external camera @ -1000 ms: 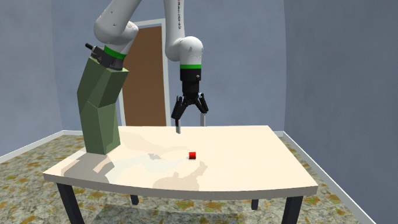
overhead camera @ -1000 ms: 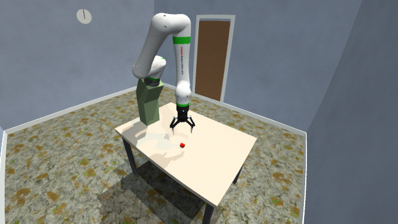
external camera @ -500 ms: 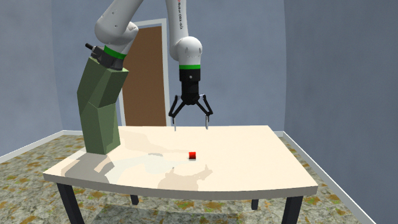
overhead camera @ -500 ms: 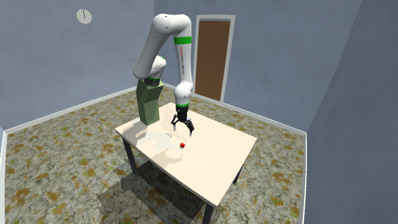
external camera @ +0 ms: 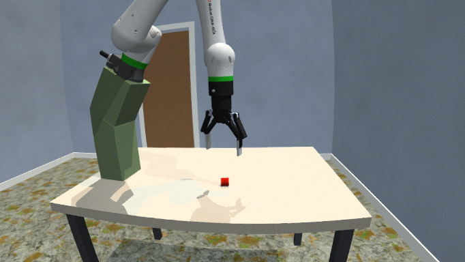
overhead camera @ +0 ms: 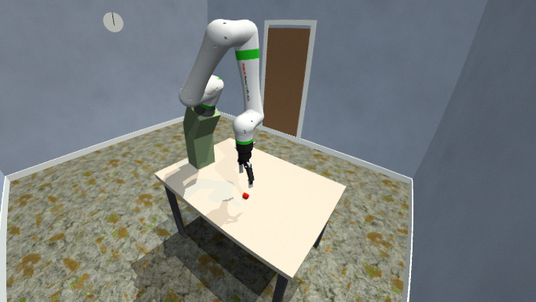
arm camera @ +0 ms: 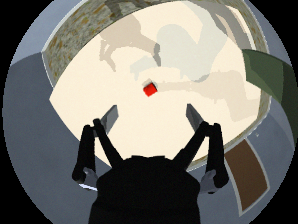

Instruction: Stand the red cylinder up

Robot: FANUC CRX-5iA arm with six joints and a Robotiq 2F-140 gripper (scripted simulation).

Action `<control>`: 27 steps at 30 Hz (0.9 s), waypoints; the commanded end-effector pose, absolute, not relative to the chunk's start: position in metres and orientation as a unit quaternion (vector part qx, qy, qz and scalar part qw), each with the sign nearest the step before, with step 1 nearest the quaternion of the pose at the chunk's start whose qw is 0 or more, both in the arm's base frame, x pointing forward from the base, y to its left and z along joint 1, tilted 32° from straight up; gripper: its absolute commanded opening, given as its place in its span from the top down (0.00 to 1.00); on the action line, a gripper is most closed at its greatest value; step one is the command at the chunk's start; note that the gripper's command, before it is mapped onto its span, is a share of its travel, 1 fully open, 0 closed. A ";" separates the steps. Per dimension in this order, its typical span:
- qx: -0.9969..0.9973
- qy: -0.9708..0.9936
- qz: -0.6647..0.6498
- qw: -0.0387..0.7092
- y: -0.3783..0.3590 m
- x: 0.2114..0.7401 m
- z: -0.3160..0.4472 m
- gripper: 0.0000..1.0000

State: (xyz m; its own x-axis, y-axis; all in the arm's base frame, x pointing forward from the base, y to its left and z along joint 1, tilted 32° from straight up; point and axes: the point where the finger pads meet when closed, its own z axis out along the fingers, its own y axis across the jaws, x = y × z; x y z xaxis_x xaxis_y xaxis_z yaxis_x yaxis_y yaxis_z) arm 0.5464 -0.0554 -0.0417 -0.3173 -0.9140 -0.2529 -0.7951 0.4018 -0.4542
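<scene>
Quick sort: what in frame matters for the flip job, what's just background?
Job:
red short cylinder, alone on the table
pincer, open and empty, hanging above the table behind the cylinder
table, the surface it rests on

Background:
green pedestal under the arm
brown door
wall clock
</scene>
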 end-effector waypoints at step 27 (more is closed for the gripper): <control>-0.077 0.957 -0.036 0.276 -0.056 0.550 -0.047 0.00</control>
State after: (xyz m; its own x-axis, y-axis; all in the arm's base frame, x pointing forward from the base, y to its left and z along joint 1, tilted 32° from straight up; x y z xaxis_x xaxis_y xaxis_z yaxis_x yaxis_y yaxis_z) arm 0.5474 -0.0560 -0.0428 -0.8209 -0.2146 -0.5291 -0.2192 0.9741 -0.0551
